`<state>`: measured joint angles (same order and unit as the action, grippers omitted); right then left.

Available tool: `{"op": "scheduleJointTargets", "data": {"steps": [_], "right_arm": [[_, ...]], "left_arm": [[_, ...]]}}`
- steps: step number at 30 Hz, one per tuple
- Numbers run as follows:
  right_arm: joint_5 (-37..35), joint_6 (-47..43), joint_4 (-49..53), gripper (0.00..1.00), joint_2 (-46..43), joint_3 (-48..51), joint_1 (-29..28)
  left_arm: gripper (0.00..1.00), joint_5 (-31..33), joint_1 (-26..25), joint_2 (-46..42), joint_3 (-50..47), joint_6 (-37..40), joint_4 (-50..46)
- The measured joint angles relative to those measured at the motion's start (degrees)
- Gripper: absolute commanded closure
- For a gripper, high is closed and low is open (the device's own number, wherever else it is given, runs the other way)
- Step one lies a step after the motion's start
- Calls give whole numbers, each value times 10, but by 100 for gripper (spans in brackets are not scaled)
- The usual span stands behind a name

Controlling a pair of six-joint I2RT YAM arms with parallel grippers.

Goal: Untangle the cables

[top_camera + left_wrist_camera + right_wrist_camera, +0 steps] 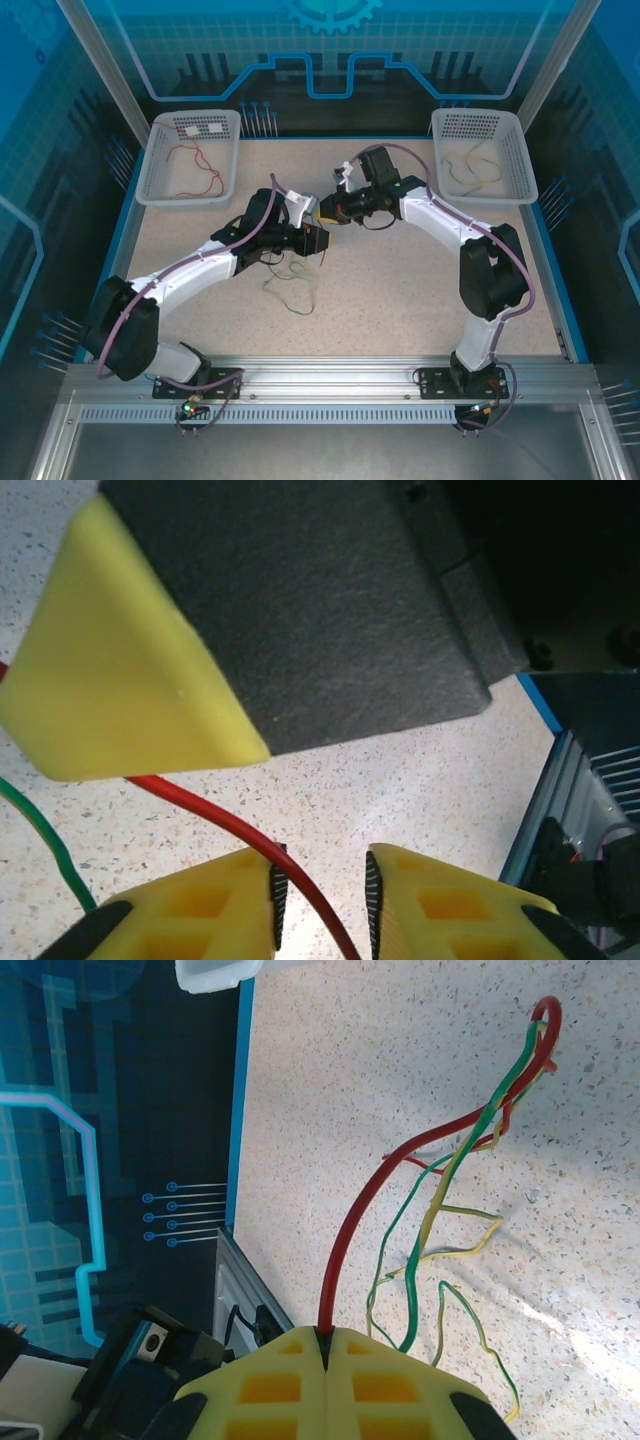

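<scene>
In the right wrist view my right gripper [325,1338] is shut on a red cable [365,1210], which arcs up off the table to a bunch where green [480,1130] and yellow [440,1210] cables meet it. The left wrist view has my left gripper [322,875] open, and the red cable [215,815] runs through the gap beside the left pad. A green cable [45,840] passes at the left there. From above, the left gripper [315,240] and right gripper [328,213] are close together at mid-table, with loose green-yellow loops [290,290] lying below them.
A grey basket [195,116] at the back left holds a red wire [195,165]. Another basket [478,113] at the back right holds a yellowish wire [470,165]. The right gripper's yellow finger [120,680] hangs just above the left gripper's fingers.
</scene>
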<state>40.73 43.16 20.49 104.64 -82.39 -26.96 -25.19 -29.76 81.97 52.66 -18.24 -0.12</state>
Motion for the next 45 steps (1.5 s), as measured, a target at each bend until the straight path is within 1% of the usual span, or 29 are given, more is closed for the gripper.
{"op": "scheduleJointTargets", "data": {"steps": [2, 3, 4, 5, 20, 22, 23, 24, 25, 26, 28, 32, 34, 38, 41, 45], "right_arm": [[-2, 4, -2, 100, -3, 0, 0], [-2, 6, -3, 100, -5, 0, 0], [-3, 8, -5, 100, -7, 0, 0], [-2, 9, -5, 100, -10, 0, 0], [-13, 17, -22, 100, -29, 10, 0], [-14, 17, -21, 93, -31, 10, 0], [-14, 15, -20, 86, -32, 10, 0], [-16, 11, -18, 69, -33, 10, 0], [-17, 6, -16, 48, -34, 10, 0], [-19, 2, -13, 36, -37, 12, 0], [-33, -7, -17, 26, -56, 26, 0], [-85, -32, -35, 16, -145, 87, 3], [-115, -36, -54, 16, -194, 118, 8], [-153, -30, -140, 16, -269, 205, 36], [-164, -22, -217, 17, -282, 280, 45], [-166, -16, -311, 18, -280, 386, 42]], "left_arm": [[83, -1, 0, 5, 1, -5, 0], [88, -2, 0, 6, 1, -5, 0], [97, -2, 0, 7, 1, -5, 0], [100, -1, 0, 8, 1, -6, 0], [100, 14, 0, 8, 8, -10, -5], [100, 16, 0, 8, 8, -10, -5], [100, 16, 0, 7, 8, -10, -5], [100, 16, 0, 6, 7, -10, -5], [100, 16, -1, 3, 7, -10, -5], [100, 18, -1, -2, 7, -10, -3], [100, 19, -1, -19, 7, -10, 5], [100, 20, -1, -51, 7, -13, 24], [100, 20, -1, -57, 7, -14, 30], [100, 18, 4, -57, 7, -28, 39], [100, 13, 14, -57, 6, -47, 61], [100, 9, 28, -57, 4, -70, 89]]}}
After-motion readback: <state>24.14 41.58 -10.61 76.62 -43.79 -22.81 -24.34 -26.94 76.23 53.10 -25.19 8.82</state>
